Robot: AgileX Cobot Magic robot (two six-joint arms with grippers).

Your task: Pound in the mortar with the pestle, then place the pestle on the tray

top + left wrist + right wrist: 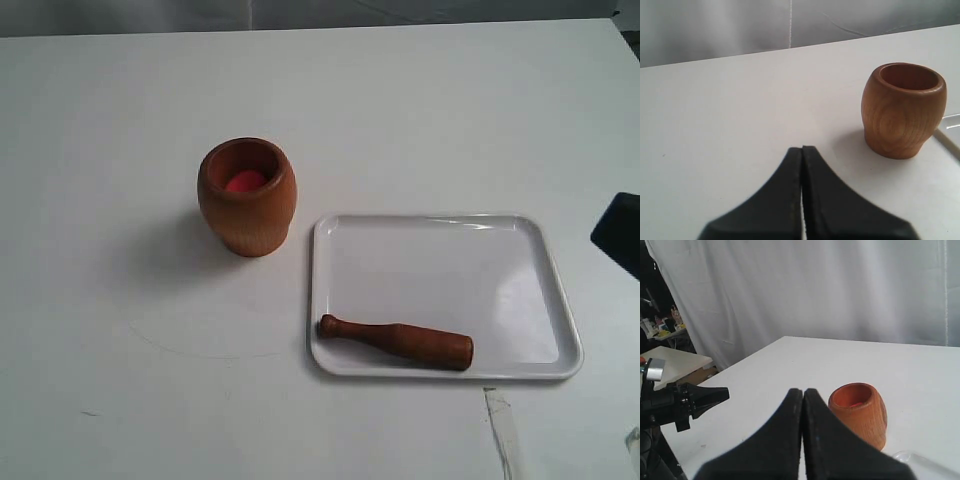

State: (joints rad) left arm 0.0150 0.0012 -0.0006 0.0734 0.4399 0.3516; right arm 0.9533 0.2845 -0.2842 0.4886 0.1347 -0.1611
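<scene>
The reddish-brown wooden mortar (247, 197) stands upright on the white table, something red-pink showing inside it. To its right lies the white tray (440, 270). The dark pestle (400, 341) rests flat along the tray's near rim, knobbed handle pointing left. My left gripper (802, 149) is shut with nothing in it, hanging over bare table a short way from the mortar (903, 112). Shut and empty too, my right gripper (803, 391) is held back from the mortar (862, 415). Neither gripper's fingers show in the exterior view.
A dark part of the right arm (620, 235) juts in at the table's right edge. A strip of white tape (503, 430) lies near the front edge. The other arm (685, 402) shows beyond the table's side. A curtain hangs behind.
</scene>
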